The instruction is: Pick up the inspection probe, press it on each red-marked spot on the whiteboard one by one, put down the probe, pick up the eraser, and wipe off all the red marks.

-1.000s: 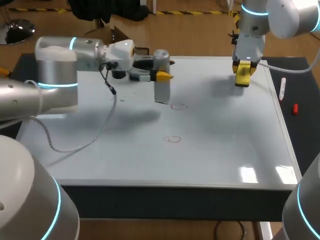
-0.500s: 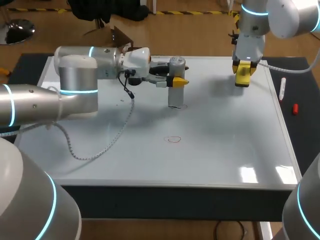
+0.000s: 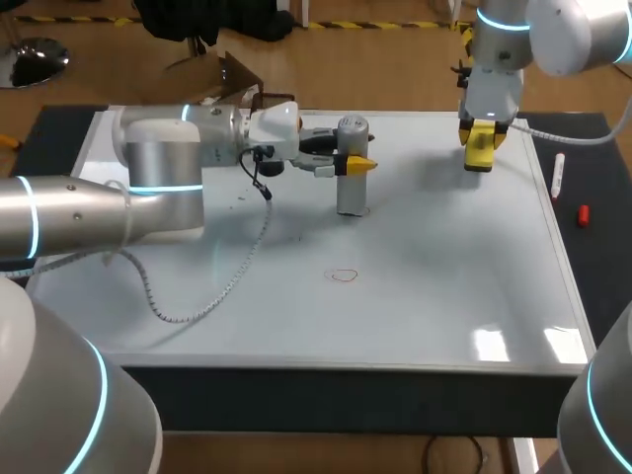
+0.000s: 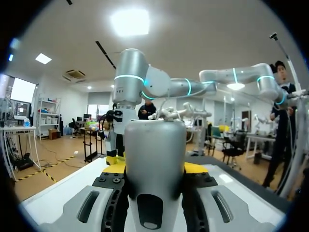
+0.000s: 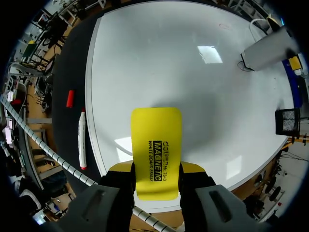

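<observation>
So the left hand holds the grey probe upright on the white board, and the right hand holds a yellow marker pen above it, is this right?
Not fully. The right hand holds a yellow eraser, not a marker pen; the right wrist view shows it between the fingers. The left hand does hold the grey probe upright on the white board.

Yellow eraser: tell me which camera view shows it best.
The right wrist view: the yellow eraser is close, its broad face showing, held in the right gripper. The head view shows it small and edge-on above the whiteboard. The left wrist view gives at most a distant sliver beside the inspection probe.
</observation>
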### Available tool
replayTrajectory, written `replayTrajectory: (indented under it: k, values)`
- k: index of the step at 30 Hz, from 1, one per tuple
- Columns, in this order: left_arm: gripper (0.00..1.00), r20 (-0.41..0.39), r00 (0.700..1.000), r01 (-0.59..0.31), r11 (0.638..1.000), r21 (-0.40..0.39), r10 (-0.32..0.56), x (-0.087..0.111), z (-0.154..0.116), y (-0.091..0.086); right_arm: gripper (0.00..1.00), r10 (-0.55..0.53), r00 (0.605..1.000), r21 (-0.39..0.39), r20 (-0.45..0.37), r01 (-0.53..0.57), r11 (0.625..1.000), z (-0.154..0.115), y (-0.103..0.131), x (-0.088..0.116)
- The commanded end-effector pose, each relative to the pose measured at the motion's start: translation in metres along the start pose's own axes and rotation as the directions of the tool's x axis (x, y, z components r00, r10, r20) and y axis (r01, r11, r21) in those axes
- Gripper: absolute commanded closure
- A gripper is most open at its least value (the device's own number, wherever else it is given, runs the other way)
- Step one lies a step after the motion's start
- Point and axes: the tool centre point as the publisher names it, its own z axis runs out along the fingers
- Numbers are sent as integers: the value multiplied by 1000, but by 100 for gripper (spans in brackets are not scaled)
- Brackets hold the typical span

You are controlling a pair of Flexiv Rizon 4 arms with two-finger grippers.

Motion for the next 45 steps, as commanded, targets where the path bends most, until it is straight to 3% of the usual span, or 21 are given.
replayTrajectory:
  k: [1, 28, 45]
  values:
    - [100, 0, 1000, -1, 1000, 5, 1, -5, 2, 5, 100, -2, 1000, 1, -2, 2, 1000, -1, -1, 1]
    - [100, -9, 999, 37, 999, -10, -37, -3, -3, 19, 100, -2, 1000, 1, -2, 2, 1000, -1, -1, 1]
    - [100, 12, 999, 39, 999, 0, -39, -2, -7, 15, 100, -2, 1000, 1, -2, 2, 1000, -1, -1, 1]
